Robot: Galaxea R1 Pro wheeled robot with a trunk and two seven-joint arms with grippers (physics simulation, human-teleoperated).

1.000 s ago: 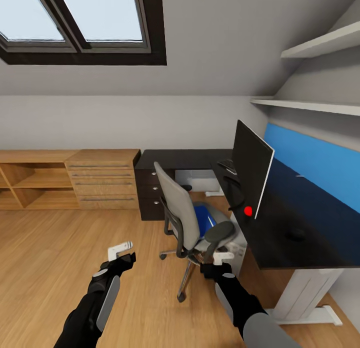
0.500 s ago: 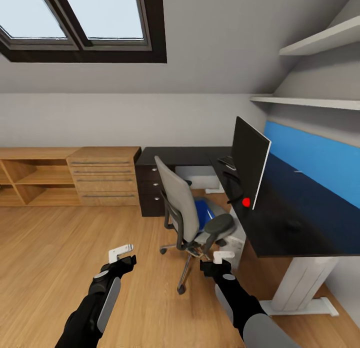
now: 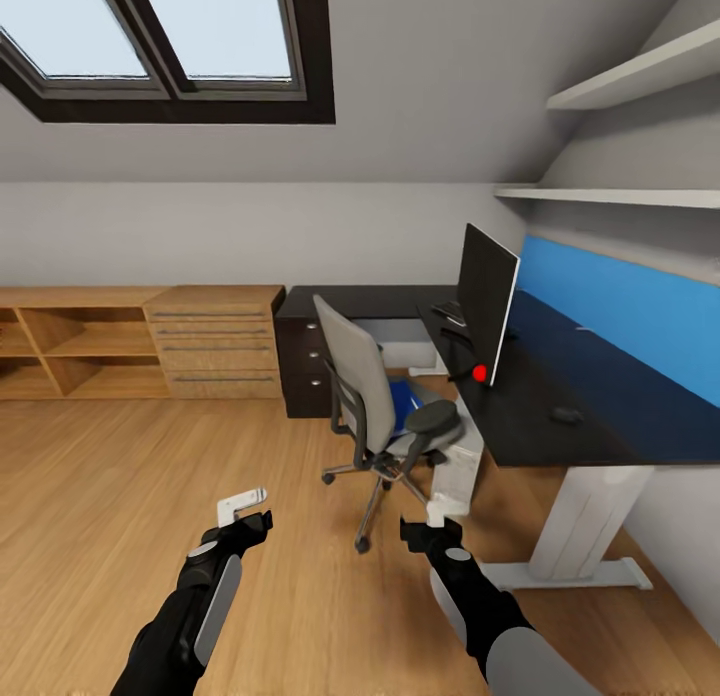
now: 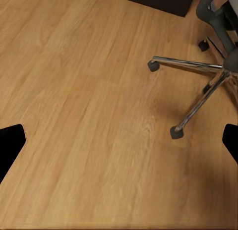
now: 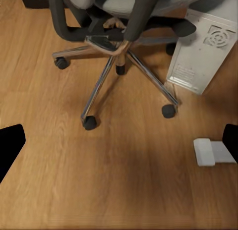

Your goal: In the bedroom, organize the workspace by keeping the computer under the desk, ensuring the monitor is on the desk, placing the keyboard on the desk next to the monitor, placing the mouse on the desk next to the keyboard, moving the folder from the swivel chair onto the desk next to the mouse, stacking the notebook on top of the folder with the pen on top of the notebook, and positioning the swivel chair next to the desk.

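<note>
The swivel chair (image 3: 362,391) stands beside the black desk (image 3: 520,431), its grey back toward me, with the blue folder (image 3: 404,402) on its seat. On the desk the monitor (image 3: 487,301) stands edge-on; part of the keyboard (image 3: 450,314) shows beyond it. The mouse (image 3: 567,414) lies nearer me on the desk top. The white computer (image 3: 455,466) stands on the floor under the desk edge. My left gripper (image 3: 243,504) and right gripper (image 3: 440,518) hang open and empty over the floor, short of the chair base (image 5: 116,51). The notebook and pen are out of view.
Low light-wood cabinets (image 3: 215,341) and open shelves line the back wall at the left. Wall shelves (image 3: 620,191) hang above the desk. The desk's white foot (image 5: 213,151) lies on the floor near the computer (image 5: 203,51). The chair's castors (image 4: 176,132) spread close ahead of both grippers.
The whole view has shifted: desk, chair and cabinets now look smaller and farther, with more floor showing. Both arms keep the same pose and both grippers stay open.
</note>
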